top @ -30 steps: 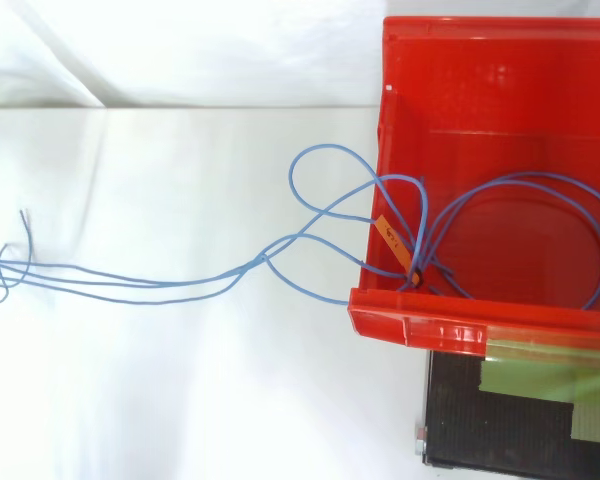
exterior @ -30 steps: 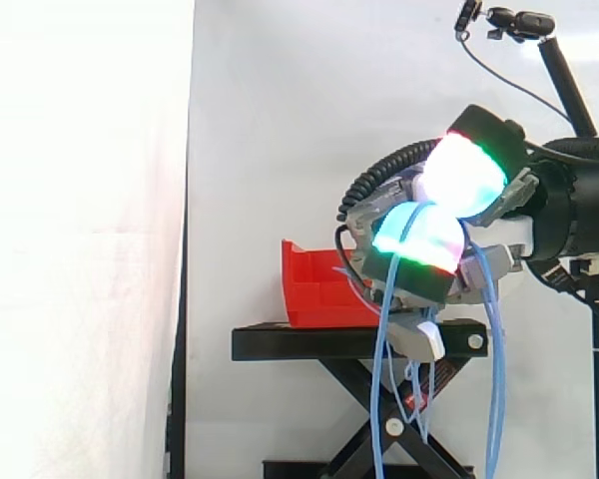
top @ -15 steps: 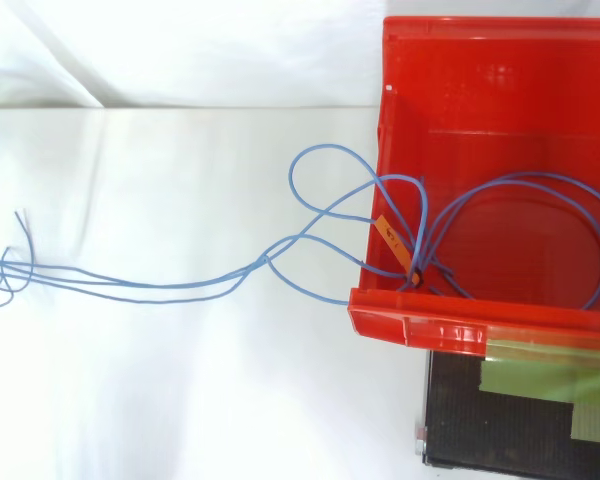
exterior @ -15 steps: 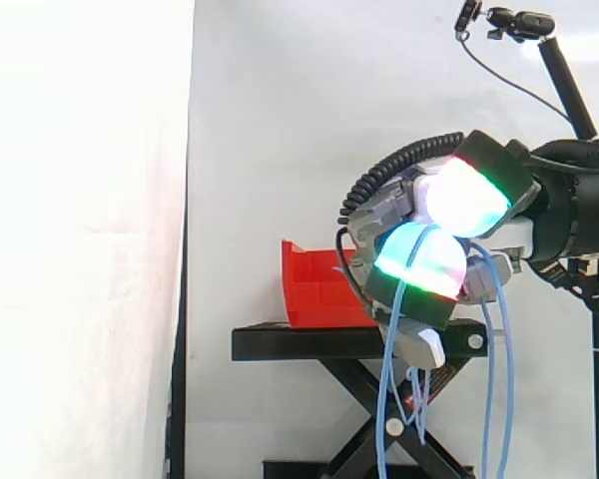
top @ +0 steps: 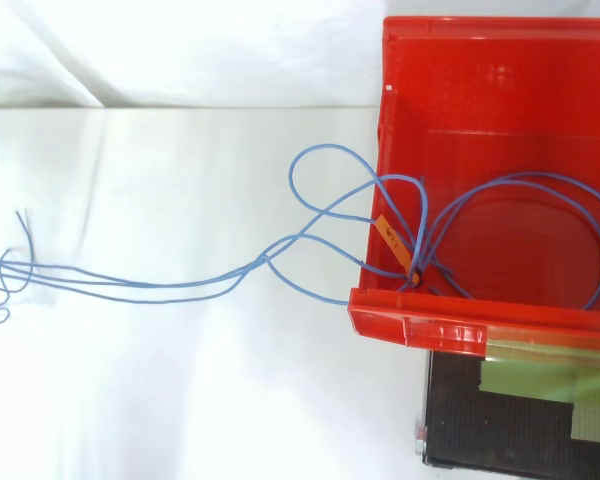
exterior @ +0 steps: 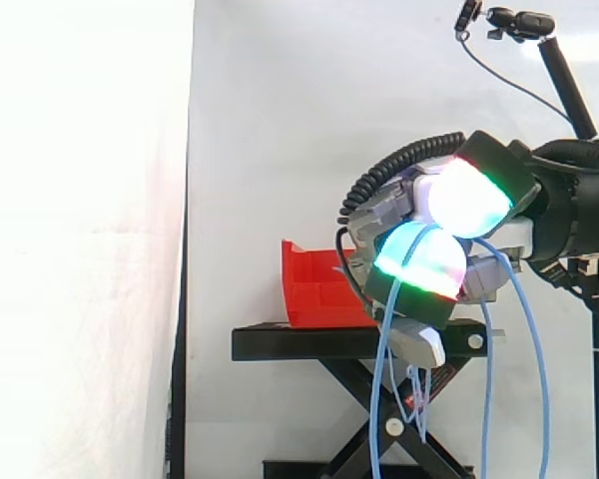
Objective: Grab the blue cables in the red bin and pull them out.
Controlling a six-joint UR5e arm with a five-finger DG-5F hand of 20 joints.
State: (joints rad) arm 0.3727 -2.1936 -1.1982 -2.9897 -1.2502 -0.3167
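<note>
Several thin blue cables point(top: 263, 260) loop inside the red plastic bin point(top: 500, 100) and trail out over its left wall. I see the robot hand point(exterior: 439, 264) clenched around their strands, which hang down by the right end of the black stand point(exterior: 299, 344); the bin sits toward its left end.

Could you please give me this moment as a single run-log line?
step: pull out | hand: shut on blue cables, strands hanging below it | red bin: loops inside, strands crossing its wall | status: not yet out
</note>
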